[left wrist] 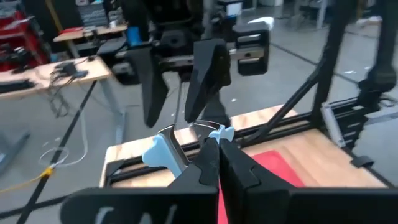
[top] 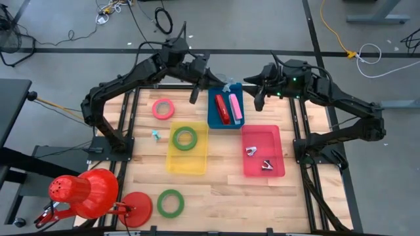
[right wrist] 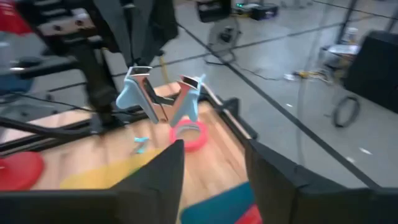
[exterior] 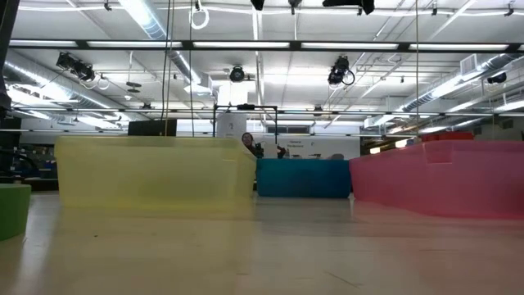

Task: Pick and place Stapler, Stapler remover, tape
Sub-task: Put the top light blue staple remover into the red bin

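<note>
The left claw (top: 194,94) is clamped on a light-blue staple remover (left wrist: 186,146) above the blue tray (top: 213,118). The right claw (top: 257,100) hangs open and empty just beside it.

Two matte black jointed arms, angular flat black fingers (right wrist: 163,177).

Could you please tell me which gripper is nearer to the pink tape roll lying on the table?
Left. The left gripper hangs high over the blue bin, to the right of the pink tape roll; the right gripper is beyond that bin.

Wooden table (top: 216,190) carries blue bin (top: 213,118), yellow bin (top: 187,160), pink bin (top: 259,167), pink tape roll (top: 163,109), green tape roll (top: 170,202).
</note>
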